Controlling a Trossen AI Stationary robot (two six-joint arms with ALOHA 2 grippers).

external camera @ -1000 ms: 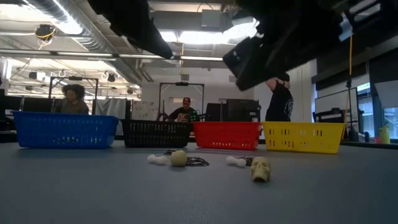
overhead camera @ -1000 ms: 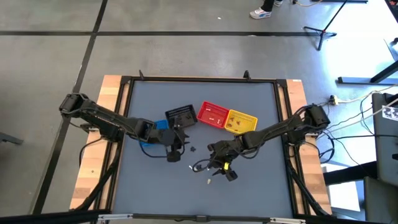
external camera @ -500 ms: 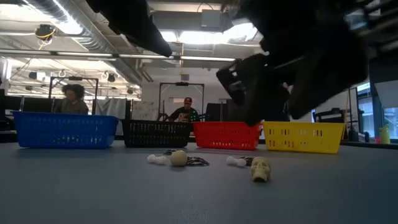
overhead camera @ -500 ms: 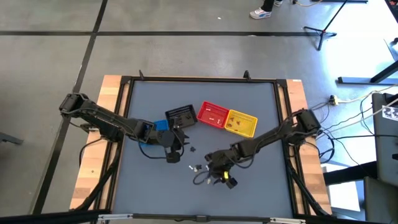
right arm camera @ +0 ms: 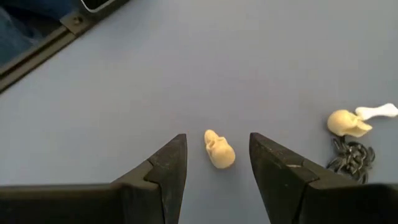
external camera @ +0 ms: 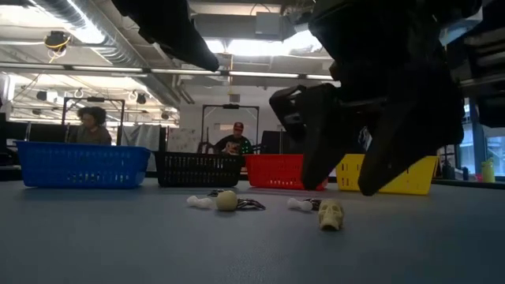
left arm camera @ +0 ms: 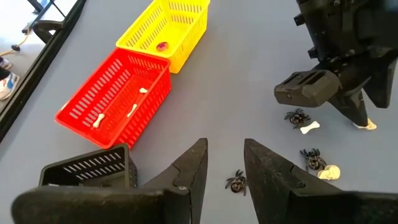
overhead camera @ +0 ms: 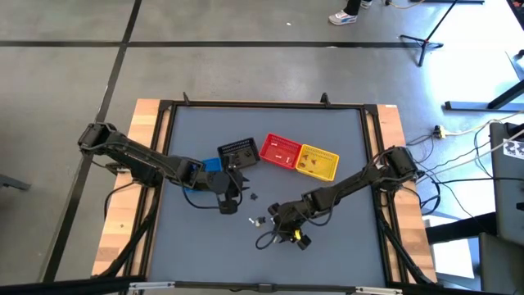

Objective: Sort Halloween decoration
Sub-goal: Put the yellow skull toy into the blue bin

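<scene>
A cream skull (right arm camera: 219, 149) lies on the grey table between the tips of my right gripper (right arm camera: 217, 162), which is open and hangs low over it (external camera: 347, 177). That skull (external camera: 331, 214) shows in the low view too. Nearby lie a second skull (right arm camera: 345, 122), a white bone (right arm camera: 378, 112) and a black spider (right arm camera: 351, 155). My left gripper (left arm camera: 224, 163) is open and hovers near the black basket (left arm camera: 87, 169), above a black spider (left arm camera: 236, 182).
Four small baskets stand in a row at mid-table: blue (overhead camera: 211, 164), black (overhead camera: 239, 152), red (overhead camera: 281, 152) holding white bones (left arm camera: 132, 111), and yellow (overhead camera: 318, 161). More spiders (left arm camera: 297, 116) and bones (left arm camera: 309, 127) are scattered between the two arms.
My right gripper has come down toward the table and moved toward the near edge, rolling a little, until its open fingers stand on either side of the cream skull. The trinkets have stayed where they were.
</scene>
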